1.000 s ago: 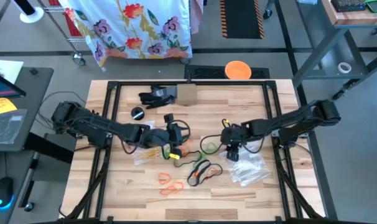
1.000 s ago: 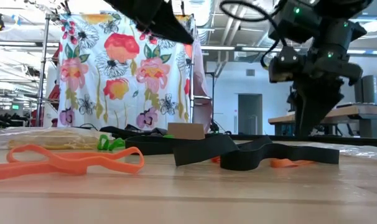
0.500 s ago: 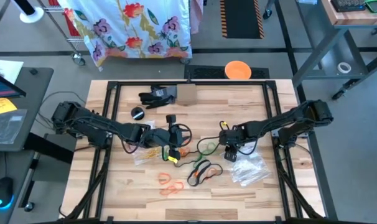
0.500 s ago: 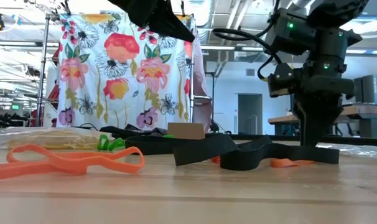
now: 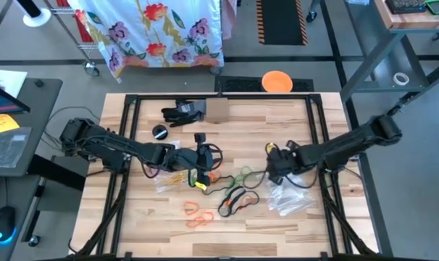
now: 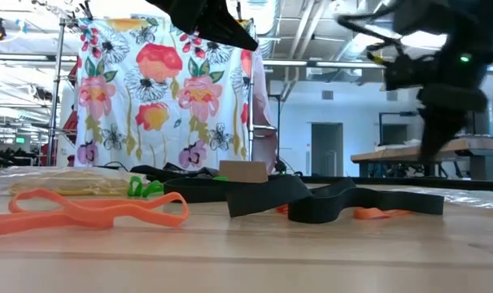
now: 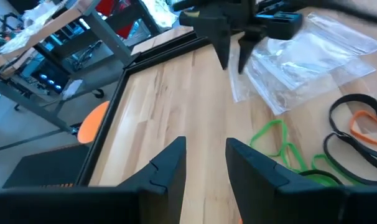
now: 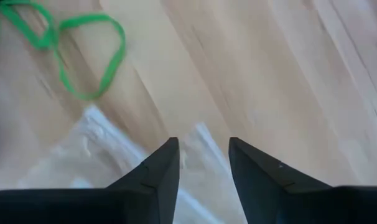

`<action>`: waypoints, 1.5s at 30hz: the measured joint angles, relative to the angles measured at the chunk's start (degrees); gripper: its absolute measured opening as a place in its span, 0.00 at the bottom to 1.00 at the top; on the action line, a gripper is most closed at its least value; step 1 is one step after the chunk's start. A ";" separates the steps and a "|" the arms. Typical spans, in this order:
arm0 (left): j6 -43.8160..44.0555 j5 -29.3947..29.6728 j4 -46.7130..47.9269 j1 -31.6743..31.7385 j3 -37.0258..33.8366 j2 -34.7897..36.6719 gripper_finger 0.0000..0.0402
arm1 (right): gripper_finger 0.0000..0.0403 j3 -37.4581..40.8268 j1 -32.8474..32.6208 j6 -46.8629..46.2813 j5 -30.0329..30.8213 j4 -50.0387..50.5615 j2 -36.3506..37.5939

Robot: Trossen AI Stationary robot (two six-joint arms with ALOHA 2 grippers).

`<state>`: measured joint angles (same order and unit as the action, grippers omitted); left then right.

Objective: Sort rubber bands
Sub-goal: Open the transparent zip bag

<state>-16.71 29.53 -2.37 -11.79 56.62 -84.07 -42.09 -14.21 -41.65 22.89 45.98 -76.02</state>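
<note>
Rubber bands (image 5: 234, 197) are seen unsorted at table centre; both grippers' fingers are parted, nothing held, right gripper (image 5: 272, 171) at three o'clock.

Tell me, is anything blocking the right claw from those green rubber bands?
Nothing visible does. The right gripper hangs open over the edge of a clear plastic bag, and only bare table lies between it and the green rubber bands just beyond.
</note>
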 joint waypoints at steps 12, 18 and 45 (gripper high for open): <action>0.74 -1.22 -1.08 0.02 0.00 0.00 0.27 | 0.33 12.28 5.10 -9.47 -9.41 -5.33 5.72; 0.22 -1.81 -1.46 0.02 0.00 0.00 0.27 | 0.33 12.25 10.52 -1.44 -10.57 -12.71 1.03; 0.05 -8.15 -1.87 -0.42 0.00 0.00 0.27 | 0.00 -4.74 3.96 18.72 13.72 -11.12 -2.54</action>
<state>-16.66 21.38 -4.24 -12.21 56.62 -84.07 -46.83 -10.24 -22.93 36.61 34.86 -78.56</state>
